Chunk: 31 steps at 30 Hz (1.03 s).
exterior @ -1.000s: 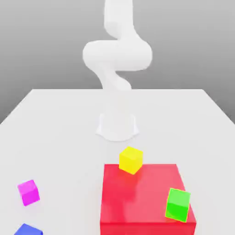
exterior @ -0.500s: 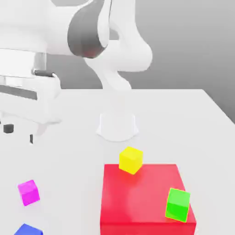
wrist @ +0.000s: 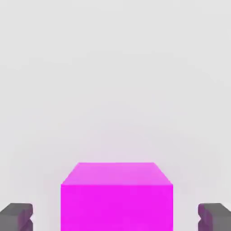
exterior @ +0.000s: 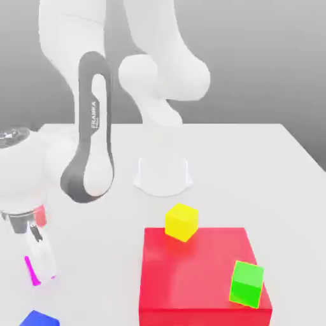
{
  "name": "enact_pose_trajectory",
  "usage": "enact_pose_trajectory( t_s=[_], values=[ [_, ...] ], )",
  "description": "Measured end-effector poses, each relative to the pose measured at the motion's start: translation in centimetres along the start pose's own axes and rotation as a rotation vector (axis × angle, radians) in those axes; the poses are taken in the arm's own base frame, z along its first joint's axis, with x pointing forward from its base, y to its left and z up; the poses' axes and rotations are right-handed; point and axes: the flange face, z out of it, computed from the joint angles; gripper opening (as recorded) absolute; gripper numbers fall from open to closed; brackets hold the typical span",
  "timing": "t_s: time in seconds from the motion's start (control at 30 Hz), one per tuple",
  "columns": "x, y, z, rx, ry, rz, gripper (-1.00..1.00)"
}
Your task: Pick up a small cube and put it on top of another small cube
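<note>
A small magenta cube [wrist: 116,198] rests on the white table, and in the exterior view a sliver of the magenta cube [exterior: 29,270] shows at the exterior view's left, behind a white finger [exterior: 43,258]. My gripper [exterior: 38,270] has come down around it. In the hand view my gripper [wrist: 115,216] stands open, each grey fingertip [wrist: 16,215] keeping a clear gap from the cube's sides. A small yellow cube [exterior: 181,221] sits at the far edge of a big red block [exterior: 191,280]. A small green cube [exterior: 247,284] stands on the block's near right corner.
A blue cube [exterior: 38,318] lies at the near left edge of the exterior view, close to the gripper. The arm's white base [exterior: 163,175] stands mid-table behind the red block. The arm's links hang over the left half of the table [exterior: 255,165].
The arm has swung in from above and dropped at the exterior view's left, bringing the hand down around the magenta cube. The cubes have not moved.
</note>
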Motion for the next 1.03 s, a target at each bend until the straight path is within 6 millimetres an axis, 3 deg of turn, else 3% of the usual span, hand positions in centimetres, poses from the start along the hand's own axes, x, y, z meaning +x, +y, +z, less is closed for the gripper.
enact_pose_trajectory(
  t_s=[0.17,0.33,0.5,0.7,0.77,0.83,0.87,1.03],
  values=[
    [0.0,0.0,-0.1,0.000,0.000,0.000,-1.00],
    [0.0,0.0,-5.3,0.000,0.000,0.000,-1.00],
    [-2.2,-5.8,-8.0,0.001,-0.001,-0.001,-1.00],
    [-6.8,-13.4,-11.1,0.001,-0.003,0.002,-1.00],
    [-7.9,-14.7,-10.2,0.001,-0.002,0.003,-1.00],
    [-8.1,-15.1,-7.4,0.001,-0.002,0.003,-1.00],
    [-8.2,-15.1,-6.2,0.001,-0.002,0.003,1.00],
    [-8.2,-15.1,-6.2,0.001,-0.002,0.003,1.00]
  ],
)
